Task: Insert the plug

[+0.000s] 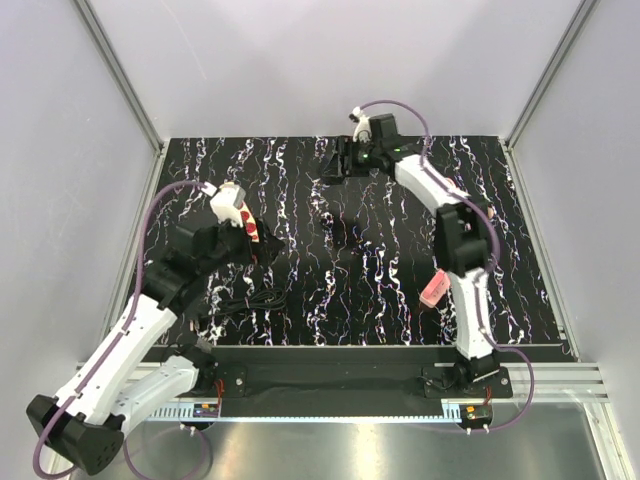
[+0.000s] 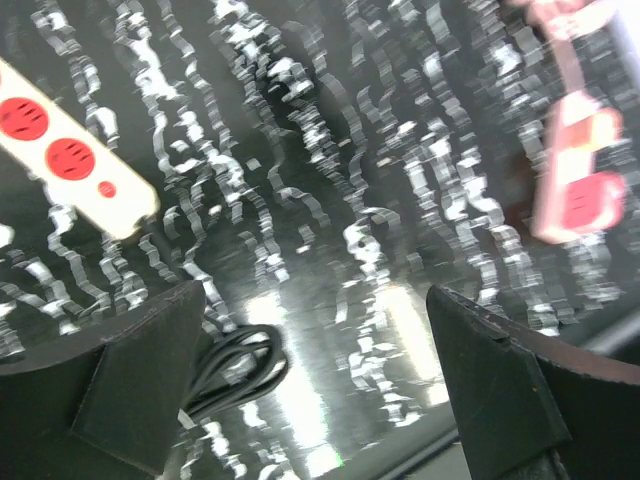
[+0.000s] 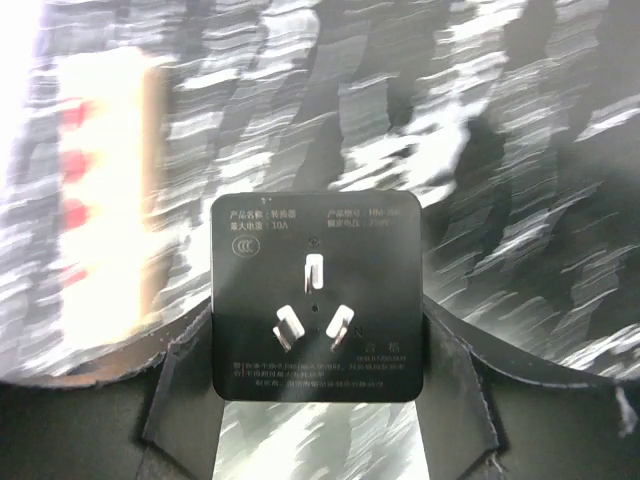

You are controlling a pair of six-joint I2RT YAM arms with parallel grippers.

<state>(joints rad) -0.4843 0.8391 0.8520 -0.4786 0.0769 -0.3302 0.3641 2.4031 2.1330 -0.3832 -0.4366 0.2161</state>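
1. At the far middle of the counter [image 1: 380, 290], grips the black square plastic plug [image 3: 318, 250] in the right pincer [image 3: 318, 335], clenched on its two side walls, with the three metal pins facing the wrist camera.
2. Probably held by the sides so as to leave the pin face free for pushing in.
3. Hangs the left pincer [image 2: 312, 295] released, wide and empty, low over the counter and near the long white plastic power strip [image 1: 236, 212] with round red sockets.
4. Seems placed there to steady the strip against the push.
5. Sets plug and strip well apart: plug at the far middle, strip at the left. Leaves insertion not yet done, with the carry across and the lining up of pins to come.
6. Near the left arm's base, a loose coil of black cable [image 1: 245, 300], lying on the counter.
7. Underneath, a glossy black sheet with white marbled streaks, throwing back the light. Looks slippery, so might let the strip slide.
8. All around, plain grey walls [image 1: 300, 60] with aluminium posts at the corners.
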